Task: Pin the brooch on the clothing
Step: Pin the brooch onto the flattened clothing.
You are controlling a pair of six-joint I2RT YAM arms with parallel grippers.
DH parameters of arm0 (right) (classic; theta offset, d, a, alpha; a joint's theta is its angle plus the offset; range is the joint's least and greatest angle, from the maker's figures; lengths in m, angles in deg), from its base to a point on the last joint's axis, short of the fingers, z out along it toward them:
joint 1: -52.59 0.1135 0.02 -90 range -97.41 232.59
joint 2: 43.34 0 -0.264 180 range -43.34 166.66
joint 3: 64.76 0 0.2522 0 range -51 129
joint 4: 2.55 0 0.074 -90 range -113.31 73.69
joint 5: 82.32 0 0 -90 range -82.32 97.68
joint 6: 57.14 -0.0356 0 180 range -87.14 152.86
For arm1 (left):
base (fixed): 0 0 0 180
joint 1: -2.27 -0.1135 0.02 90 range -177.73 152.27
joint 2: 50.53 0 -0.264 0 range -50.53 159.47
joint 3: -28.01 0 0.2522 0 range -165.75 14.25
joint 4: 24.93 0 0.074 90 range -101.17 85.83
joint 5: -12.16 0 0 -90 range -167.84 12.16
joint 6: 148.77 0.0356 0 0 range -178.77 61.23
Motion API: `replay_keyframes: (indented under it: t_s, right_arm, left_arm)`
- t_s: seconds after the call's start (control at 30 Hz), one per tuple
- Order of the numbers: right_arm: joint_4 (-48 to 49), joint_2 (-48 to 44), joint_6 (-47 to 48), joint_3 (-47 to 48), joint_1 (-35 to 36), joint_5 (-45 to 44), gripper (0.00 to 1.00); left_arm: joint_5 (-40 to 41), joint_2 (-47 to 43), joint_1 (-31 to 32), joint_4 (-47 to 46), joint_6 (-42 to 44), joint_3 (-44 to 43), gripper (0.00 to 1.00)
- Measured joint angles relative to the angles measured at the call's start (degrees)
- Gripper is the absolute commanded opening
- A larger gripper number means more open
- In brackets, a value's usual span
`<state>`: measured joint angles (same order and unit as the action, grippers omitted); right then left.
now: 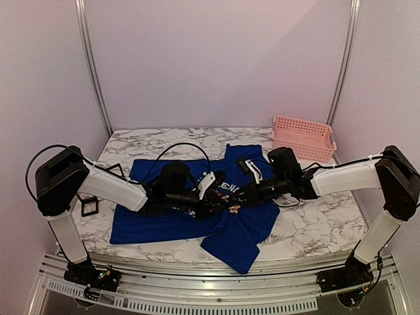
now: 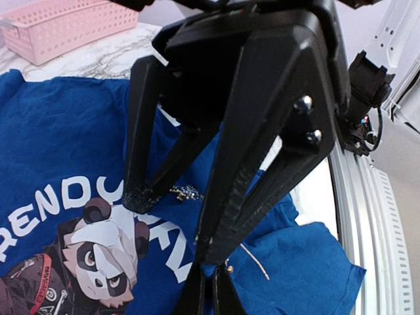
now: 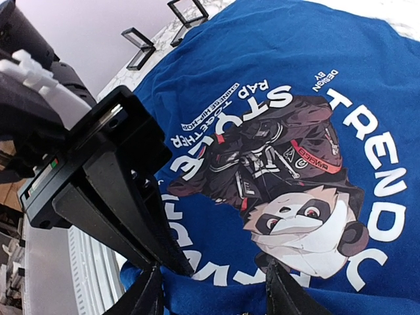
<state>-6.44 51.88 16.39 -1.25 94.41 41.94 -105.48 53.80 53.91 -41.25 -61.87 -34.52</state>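
The clothing, a royal-blue T-shirt with a panda print, lies spread on the marble table. The small sparkly brooch rests on the shirt beside the white lettering and shows as a glint from above. A thin gold pin lies on a raised fold. My left gripper is shut on that fold of blue cloth. My right gripper faces it from the other side, open, its fingers astride the brooch and the cloth. In the right wrist view its fingers stand well apart.
A pink slatted basket stands at the back right of the marble table. Small black frames lie by the shirt's hem. The metal rail runs along the near edge.
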Motion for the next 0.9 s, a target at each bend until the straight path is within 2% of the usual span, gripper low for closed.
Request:
replay_keyframes:
  t_s: [0.17, 0.47, 0.6, 0.77, 0.9]
  right_arm:
    - [-0.8, 0.2, 2.7, 0.1, 0.5, 0.6, 0.42]
    - [-0.4, 0.0, 6.5, -2.3, 0.6, 2.3, 0.39]
    - [-0.5, 0.0, 7.5, -2.3, 0.6, 2.3, 0.31]
    - [-0.4, 0.0, 7.6, -2.3, 0.6, 2.3, 0.42]
    - [0.1, 0.0, 7.5, -2.5, 0.6, 3.9, 0.42]
  left_arm:
    - [0.0, 0.0, 0.0, 0.6, -0.4, 0.0, 0.0]
    - [-0.2, 0.2, 0.0, 1.0, -1.5, 0.0, 0.0]
    - [-0.4, 0.2, 0.0, 1.1, -1.6, -0.2, 0.0]
    - [-0.5, 0.3, 0.0, 1.3, -1.6, -0.4, 0.0]
    - [-0.3, 0.3, 0.0, 2.1, -1.1, -1.0, 0.0]
